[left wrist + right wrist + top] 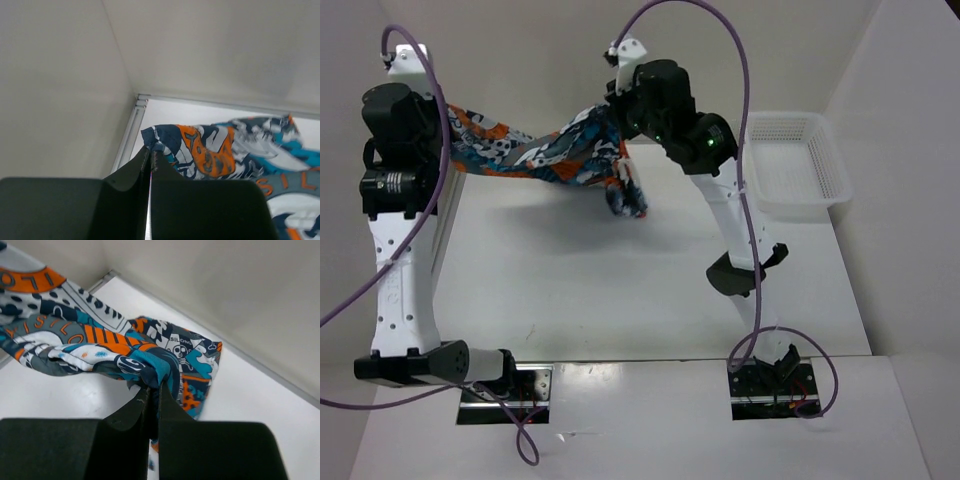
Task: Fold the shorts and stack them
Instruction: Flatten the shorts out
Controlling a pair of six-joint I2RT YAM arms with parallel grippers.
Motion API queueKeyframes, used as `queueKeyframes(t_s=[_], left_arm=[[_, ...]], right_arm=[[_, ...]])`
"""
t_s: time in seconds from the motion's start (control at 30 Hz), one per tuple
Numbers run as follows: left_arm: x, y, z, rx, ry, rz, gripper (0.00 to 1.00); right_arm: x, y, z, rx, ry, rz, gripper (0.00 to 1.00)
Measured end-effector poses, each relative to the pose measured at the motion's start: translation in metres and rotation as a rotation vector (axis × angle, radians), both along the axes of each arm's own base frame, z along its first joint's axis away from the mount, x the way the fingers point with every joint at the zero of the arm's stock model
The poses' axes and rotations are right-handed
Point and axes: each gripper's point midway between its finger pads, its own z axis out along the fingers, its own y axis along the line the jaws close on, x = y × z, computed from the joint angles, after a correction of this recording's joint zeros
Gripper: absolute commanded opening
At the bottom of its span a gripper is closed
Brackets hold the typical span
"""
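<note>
White tabletop (580, 290) and plain pale walls (520, 50) are surrounding the work area. Soft cloth shorts (550, 150) with a busy comic print in orange, teal, grey, white and black are hanging in the air over the far left part of the table, stretched between the two arms. The cloth is sagging a little in the middle and casting a shadow on the surface below. One loose end is dangling beneath the right-hand grip; whether it is touching the table cannot be told.

From the left wrist camera, the left gripper (151, 152) is showing its black fingers pressed together, pinching a dark blue corner of the shorts (215, 150), with the far left corner of the table behind it. From the right wrist camera, the right gripper (152, 387) is likewise squeezing tight on a bunched teal and blue fold of the shorts (100, 340), the rest of the fabric trailing away to the left and draping down on the right.

Both white and black arms are reaching up from their bases at the near edge, the left arm (400, 250) standing tall at the left edge and the right arm (720, 190) leaning toward the far centre. Purple cables (740, 60) are looping above them. A white plastic mesh basket (798, 208) is sitting at the far right, well apart from the shorts.
</note>
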Motion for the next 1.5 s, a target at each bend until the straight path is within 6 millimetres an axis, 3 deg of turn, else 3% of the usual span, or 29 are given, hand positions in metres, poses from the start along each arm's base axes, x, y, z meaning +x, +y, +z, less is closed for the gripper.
queueKeyframes(t_s=[0.13, 0.23, 0.33, 0.47, 0.53, 0.63, 0.73, 0.83, 0.9, 1.0, 1.23, 1.33, 1.5], left_arm=[[-0.035, 0.007, 0.024, 0.009, -0.075, 0.039, 0.0], [-0.063, 0.008, 0.044, 0.016, -0.144, 0.058, 0.0], [-0.084, 0.006, 0.054, 0.021, -0.192, 0.061, 0.0], [-0.091, 0.004, 0.038, 0.018, -0.172, 0.058, 0.0], [-0.089, 0.0, 0.028, 0.014, -0.145, 0.031, 0.0], [-0.081, 0.003, 0.015, 0.011, -0.106, 0.038, 0.0], [-0.074, 0.006, 0.009, 0.011, -0.086, 0.048, 0.0], [-0.067, 0.01, 0.006, 0.01, -0.074, 0.059, 0.0], [-0.06, 0.012, 0.007, 0.011, -0.074, 0.066, 0.0], [-0.043, 0.015, 0.003, 0.01, -0.071, 0.069, 0.0], [0.016, 0.017, -0.04, -0.005, 0.038, 0.036, 0.0], [0.044, 0.016, -0.055, -0.014, 0.087, 0.016, 0.0], [0.07, 0.016, -0.037, -0.013, 0.049, -0.007, 0.0]], right_arm=[[-0.037, 0.024, -0.009, -0.047, 0.037, 0.051, 0.0], [-0.068, 0.024, -0.014, -0.109, 0.075, 0.086, 0.0], [-0.099, -0.007, -0.038, -0.22, 0.14, 0.105, 0.0], [-0.159, -0.079, -0.102, -0.384, 0.207, 0.183, 0.0], [-0.183, -0.096, -0.104, -0.358, 0.136, 0.254, 0.0], [-0.197, -0.094, -0.079, -0.262, -0.023, 0.332, 0.0], [-0.184, -0.078, -0.044, -0.149, -0.167, 0.318, 0.0], [-0.154, -0.061, -0.027, -0.049, -0.256, 0.247, 0.0], [-0.129, -0.059, -0.032, -0.008, -0.254, 0.183, 0.0], [-0.096, -0.077, -0.049, 0.019, -0.24, 0.068, 0.0], [-0.032, -0.118, -0.074, 0.097, -0.201, -0.143, 0.0], [-0.017, -0.12, -0.076, 0.113, -0.218, -0.171, 0.0], [-0.008, -0.121, -0.063, 0.142, -0.312, -0.193, 0.0]])
